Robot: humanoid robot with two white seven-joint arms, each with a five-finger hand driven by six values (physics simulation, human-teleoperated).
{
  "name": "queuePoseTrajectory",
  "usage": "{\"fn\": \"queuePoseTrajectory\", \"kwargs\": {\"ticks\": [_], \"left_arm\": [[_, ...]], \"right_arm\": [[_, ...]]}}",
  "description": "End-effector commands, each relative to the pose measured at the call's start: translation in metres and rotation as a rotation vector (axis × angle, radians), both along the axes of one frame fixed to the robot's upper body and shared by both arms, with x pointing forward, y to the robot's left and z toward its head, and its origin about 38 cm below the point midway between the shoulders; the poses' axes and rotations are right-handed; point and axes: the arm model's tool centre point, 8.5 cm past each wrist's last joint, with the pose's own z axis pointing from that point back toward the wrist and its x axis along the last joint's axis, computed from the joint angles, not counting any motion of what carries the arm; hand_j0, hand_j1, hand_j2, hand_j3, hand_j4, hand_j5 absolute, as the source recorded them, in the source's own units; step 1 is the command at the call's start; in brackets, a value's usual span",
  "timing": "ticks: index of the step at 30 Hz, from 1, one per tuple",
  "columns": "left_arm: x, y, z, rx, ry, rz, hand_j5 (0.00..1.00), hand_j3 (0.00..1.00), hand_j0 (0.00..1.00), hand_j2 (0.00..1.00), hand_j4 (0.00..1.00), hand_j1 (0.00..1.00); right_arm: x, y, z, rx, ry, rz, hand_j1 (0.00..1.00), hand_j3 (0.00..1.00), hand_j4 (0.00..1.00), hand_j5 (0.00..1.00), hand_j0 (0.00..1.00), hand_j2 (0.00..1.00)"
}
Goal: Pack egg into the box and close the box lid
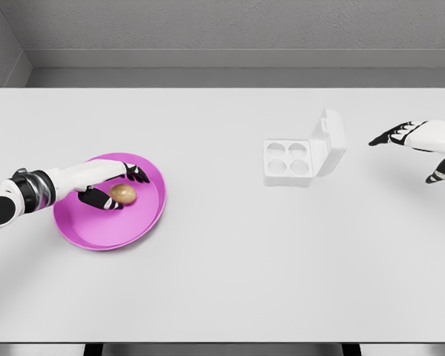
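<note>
Head view of a pale grey surface (222,282) with two work areas set well apart. At left, a round magenta plate (96,230) lies flat on the surface and carries a single brown egg (122,194), positioned in the upper right part of the plate. The left robot hand (107,185), entering from the picture's left edge, lies over the plate with its dark-tipped fingers (139,176) curved around the egg, some above and some below it, touching or nearly touching it; whether the egg is firmly clamped cannot be told. Right of centre stands a white egg box (289,162) with four round cups, all vacant; its lid (328,142) is raised on the right-hand side, standing tilted and open. The right robot hand (415,144) hovers at the right edge, beyond the box and apart from it, fingers spread and holding nothing.
</note>
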Motion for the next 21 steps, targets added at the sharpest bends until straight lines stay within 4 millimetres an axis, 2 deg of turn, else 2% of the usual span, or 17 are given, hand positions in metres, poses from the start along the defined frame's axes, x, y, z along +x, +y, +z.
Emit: {"fn": "queuePoseTrajectory", "kwargs": {"ticks": [1, 4, 7, 21], "left_arm": [[0.0, 0.0004, 0.0001, -0.002, 0.001, 0.001, 0.69, 0.69, 0.69, 0.69, 0.69, 0.69], [-0.0007, 0.0006, -0.0011, -0.001, 0.004, 0.001, 0.66, 0.66, 0.66, 0.66, 0.66, 0.66], [-0.0013, 0.0007, -0.0013, -0.003, 0.006, 0.0, 0.56, 0.56, 0.56, 0.56, 0.56, 0.56], [-0.0024, -0.0005, -0.004, 0.002, 0.017, -0.006, 0.43, 0.43, 0.43, 0.43, 0.43, 0.43]], "right_arm": [[0.0, -0.0001, 0.0008, 0.006, -0.001, -0.003, 1.0, 1.0, 1.0, 1.0, 1.0, 1.0], [0.0, 0.0003, 0.0009, 0.004, -0.001, -0.001, 1.0, 1.0, 1.0, 1.0, 1.0, 1.0], [-0.0002, 0.0002, 0.0014, 0.003, -0.002, -0.001, 1.0, 1.0, 1.0, 1.0, 1.0, 1.0], [0.0002, 0.0013, 0.0019, 0.004, -0.004, 0.002, 1.0, 1.0, 1.0, 1.0, 1.0, 1.0]]}}
